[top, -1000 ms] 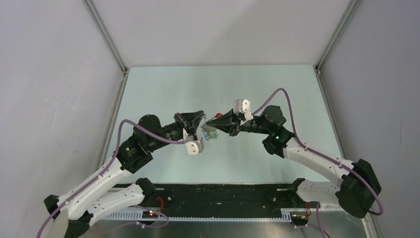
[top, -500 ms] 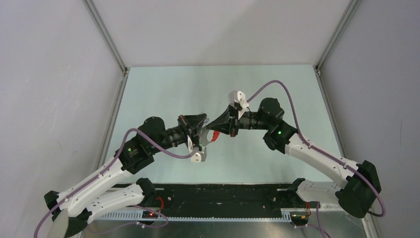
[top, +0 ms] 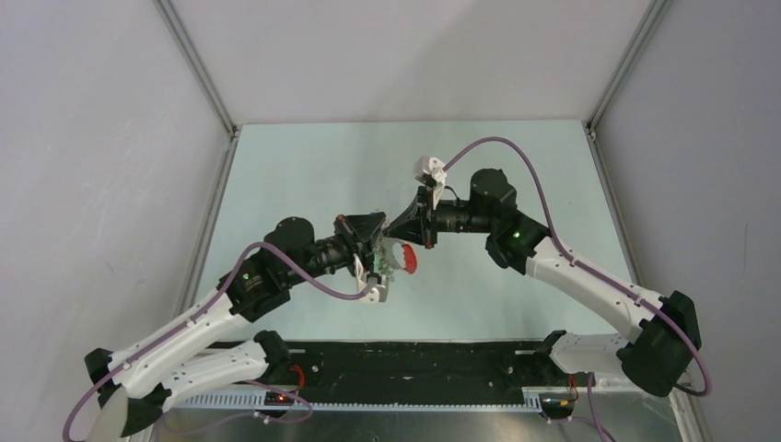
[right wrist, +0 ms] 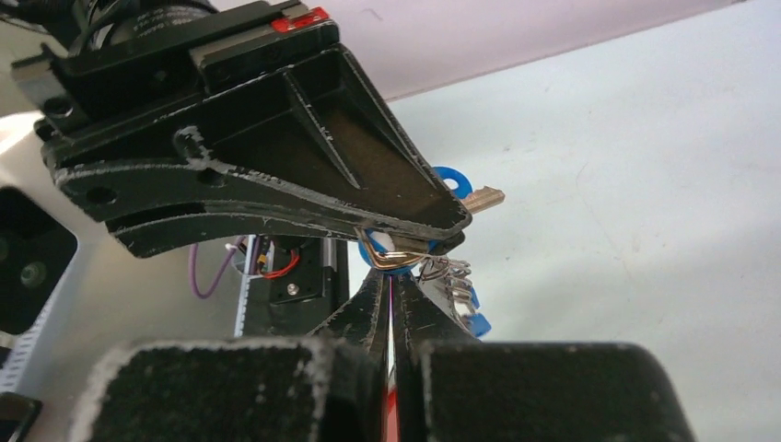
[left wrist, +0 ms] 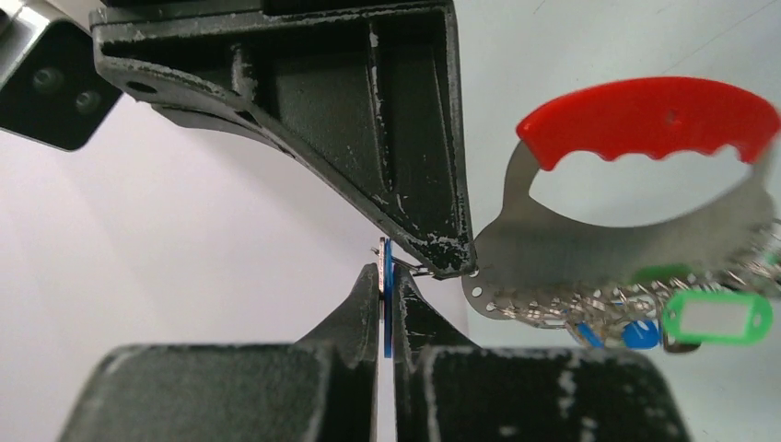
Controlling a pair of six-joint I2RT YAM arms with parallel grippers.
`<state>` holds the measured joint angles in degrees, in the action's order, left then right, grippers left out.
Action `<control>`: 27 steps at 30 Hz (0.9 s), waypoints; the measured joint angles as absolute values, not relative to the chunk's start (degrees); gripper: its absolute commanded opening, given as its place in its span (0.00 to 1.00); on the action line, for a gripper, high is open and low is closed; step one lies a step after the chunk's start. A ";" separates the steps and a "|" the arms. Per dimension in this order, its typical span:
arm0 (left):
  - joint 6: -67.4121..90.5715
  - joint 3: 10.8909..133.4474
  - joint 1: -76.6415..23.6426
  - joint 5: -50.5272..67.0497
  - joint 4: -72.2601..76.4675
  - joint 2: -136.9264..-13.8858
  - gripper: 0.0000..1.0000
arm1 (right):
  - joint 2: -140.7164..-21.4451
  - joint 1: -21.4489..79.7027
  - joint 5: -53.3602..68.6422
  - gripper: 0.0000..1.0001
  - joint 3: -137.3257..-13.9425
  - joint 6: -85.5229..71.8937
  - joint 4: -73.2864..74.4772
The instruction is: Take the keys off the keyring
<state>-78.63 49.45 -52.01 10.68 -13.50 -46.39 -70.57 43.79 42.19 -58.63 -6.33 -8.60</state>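
Note:
Both grippers meet in mid-air over the table's middle. My left gripper is shut on a thin blue-tagged key, which I see edge-on between its fingers. In the right wrist view this key's blue tag and its blade stick out past the left fingers. My right gripper is shut on the keyring's flat metal plate. The plate's red plastic loop hangs toward the near side. Several keys with green and blue tags dangle under the plate. A small wire ring sits between the two grippers' tips.
The pale green table is enclosed by grey walls with aluminium posts at the back corners. A black base rail runs along the near edge, between the arm bases. Purple cables loop off both arms.
The right wrist has moved left and toward the back and has rolled. The red loop has swung from the far side to the near side. The left gripper has stayed shut on its key.

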 measured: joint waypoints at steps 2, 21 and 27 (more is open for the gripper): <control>-78.67 49.45 -52.01 10.52 -13.78 -46.39 0.00 | -71.26 43.46 42.06 0.00 -59.44 -8.25 -7.57; -78.15 49.47 -52.01 8.34 -14.31 -46.06 0.00 | -72.93 39.97 41.10 0.44 -60.20 -23.79 -7.62; -77.71 49.45 -52.29 10.68 -15.33 -46.06 0.00 | -65.54 39.75 40.56 0.44 -54.35 -13.50 -11.05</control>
